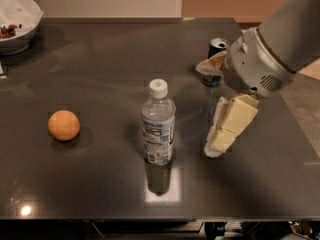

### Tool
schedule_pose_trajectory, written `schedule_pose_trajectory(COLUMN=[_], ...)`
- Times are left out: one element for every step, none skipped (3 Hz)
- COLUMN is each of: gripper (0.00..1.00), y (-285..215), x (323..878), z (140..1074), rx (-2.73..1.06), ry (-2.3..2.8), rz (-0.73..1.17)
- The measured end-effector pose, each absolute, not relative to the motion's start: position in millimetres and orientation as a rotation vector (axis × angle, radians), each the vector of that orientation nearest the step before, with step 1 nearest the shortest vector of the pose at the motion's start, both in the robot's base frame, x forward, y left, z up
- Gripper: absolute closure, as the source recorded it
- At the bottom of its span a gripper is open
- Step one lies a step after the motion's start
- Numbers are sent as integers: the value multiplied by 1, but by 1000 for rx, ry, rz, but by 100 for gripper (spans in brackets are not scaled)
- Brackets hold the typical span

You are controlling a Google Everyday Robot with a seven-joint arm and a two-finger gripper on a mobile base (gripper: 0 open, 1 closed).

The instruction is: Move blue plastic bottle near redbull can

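The blue plastic bottle (158,124), clear with a white cap and a printed label, stands upright near the middle of the dark table (100,74). The redbull can (217,46) stands at the back right, partly hidden behind my arm; its silver top and a bit of its blue base show. My gripper (214,149) hangs low over the table, to the right of the bottle and in front of the can. It touches neither of them and holds nothing.
An orange (64,125) lies on the left of the table. A white bowl (17,21) with some food stands at the back left corner. The table's right edge (300,129) runs beside my arm, and its front edge is near the bottom of the view.
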State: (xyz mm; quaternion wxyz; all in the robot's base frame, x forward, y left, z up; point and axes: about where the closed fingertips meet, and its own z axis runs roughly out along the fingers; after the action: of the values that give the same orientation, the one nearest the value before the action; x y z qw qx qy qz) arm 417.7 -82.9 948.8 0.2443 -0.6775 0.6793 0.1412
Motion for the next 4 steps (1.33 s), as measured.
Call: schedule_pose_trajectory(gripper=[0,0,0,19], y=[-56,-39,-27,-22], x=[412,410,411,414], z=[943,932,927,924], rx=[-1866,-1869,-1858,-1832], ry=[1806,1786,1787,1824], rz=[460,507,544,571])
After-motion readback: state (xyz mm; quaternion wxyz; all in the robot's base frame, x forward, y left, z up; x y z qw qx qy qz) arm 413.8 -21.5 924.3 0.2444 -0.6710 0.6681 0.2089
